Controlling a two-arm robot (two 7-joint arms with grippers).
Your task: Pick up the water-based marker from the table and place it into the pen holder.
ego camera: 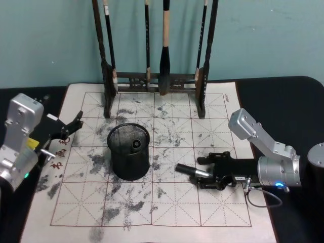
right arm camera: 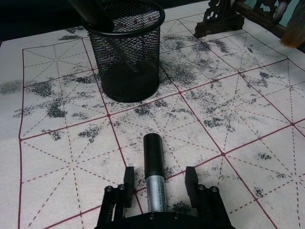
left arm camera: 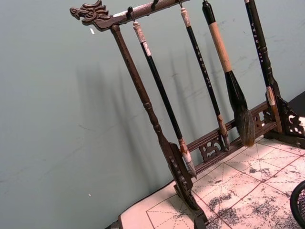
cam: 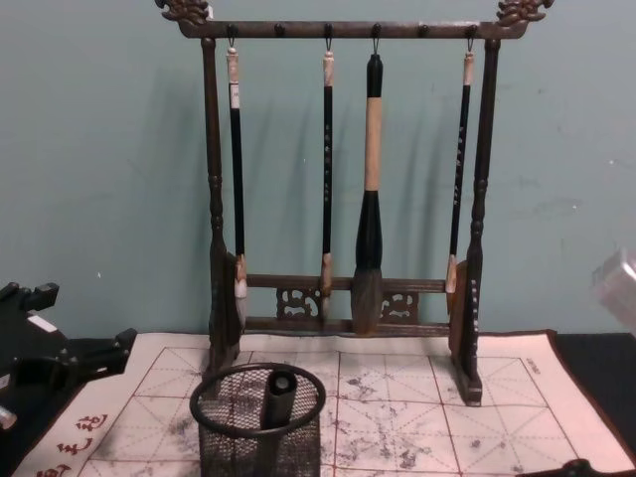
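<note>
A water-based marker (ego camera: 191, 171) with a black cap and silver barrel lies flat on the gridded mat, to the right of the pen holder (ego camera: 129, 152). My right gripper (ego camera: 203, 173) is low over it and open. One finger stands on each side of the barrel (right arm camera: 153, 152), with a gap on both sides. The pen holder (right arm camera: 126, 62) is a black mesh cup standing upright mid-mat, with another dark pen (cam: 281, 396) leaning inside it. My left gripper (ego camera: 71, 127) rests open at the mat's left edge, away from both.
A tall dark wooden brush rack (ego camera: 152, 81) with several hanging brushes stands at the back of the mat, behind the holder. The ink-stained practice mat (ego camera: 152, 207) covers a black table. Open mat lies in front of and around the holder.
</note>
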